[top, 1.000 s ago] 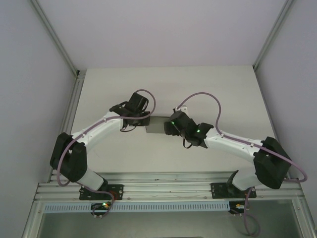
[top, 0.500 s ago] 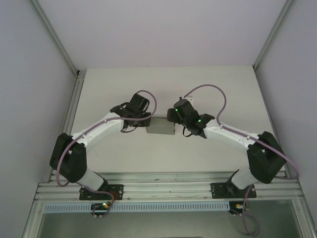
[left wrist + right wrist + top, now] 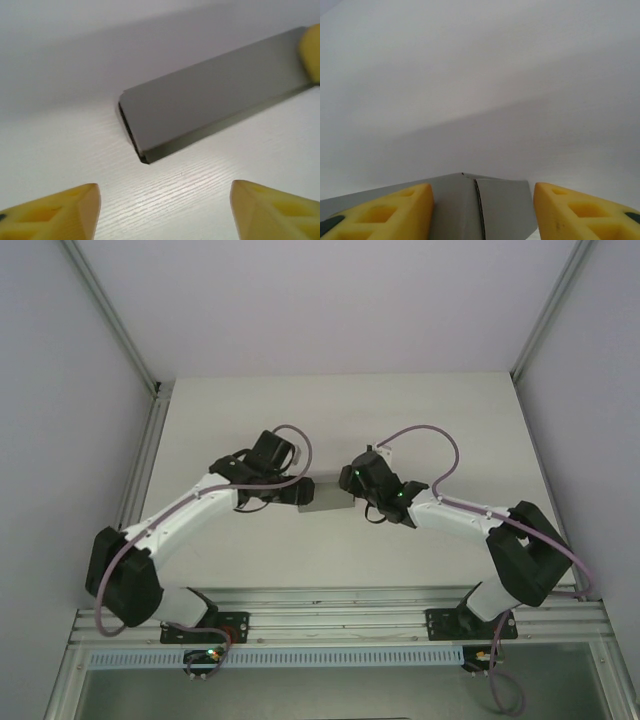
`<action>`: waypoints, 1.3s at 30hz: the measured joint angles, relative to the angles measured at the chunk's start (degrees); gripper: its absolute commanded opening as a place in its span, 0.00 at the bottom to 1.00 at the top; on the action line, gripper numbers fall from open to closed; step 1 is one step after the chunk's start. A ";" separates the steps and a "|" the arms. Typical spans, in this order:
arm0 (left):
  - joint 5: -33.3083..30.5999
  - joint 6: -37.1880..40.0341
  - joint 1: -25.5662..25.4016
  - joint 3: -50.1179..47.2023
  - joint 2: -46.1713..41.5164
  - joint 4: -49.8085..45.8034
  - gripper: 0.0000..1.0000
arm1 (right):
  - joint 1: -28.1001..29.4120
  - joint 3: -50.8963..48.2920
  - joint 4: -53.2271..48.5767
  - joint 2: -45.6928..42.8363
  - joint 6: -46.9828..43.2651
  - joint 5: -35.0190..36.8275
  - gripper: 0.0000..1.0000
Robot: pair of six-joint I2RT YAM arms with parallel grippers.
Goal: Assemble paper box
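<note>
1. White wood-grain worktop (image 3: 420, 420), pale walls (image 3: 300, 300) all round.
2. Tall grey card paper box (image 3: 328, 495) stands mid-worktop.
3. Left tool (image 3: 165, 195) spread, empty, near it.
4. Right tool (image 3: 482, 192) straddles its end. Pinching? Can't tell.

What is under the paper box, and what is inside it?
The paper box stands upright on the white table. Its walls cover the inside; one end shows a dark slit.

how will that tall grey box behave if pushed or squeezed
The paper box looks hollow at its open end, so it would probably crush easily. It stands upright and thin, so it could tip if pushed.
</note>
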 measured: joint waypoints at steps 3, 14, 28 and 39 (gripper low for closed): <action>1.95 -0.37 1.92 0.00 -1.64 0.85 0.95 | 0.24 -0.04 2.05 0.96 1.38 -0.28 0.49; 17.03 -6.54 13.62 -9.03 4.98 18.21 0.71 | 0.35 -1.57 6.34 1.90 3.52 -1.07 0.46; 32.20 -13.60 18.71 -22.40 4.48 41.18 0.21 | -3.30 -9.79 20.20 0.90 2.75 -10.43 0.33; 35.39 -14.25 20.11 -23.17 7.06 46.64 0.00 | -6.88 -15.15 34.93 3.52 1.64 -19.10 0.05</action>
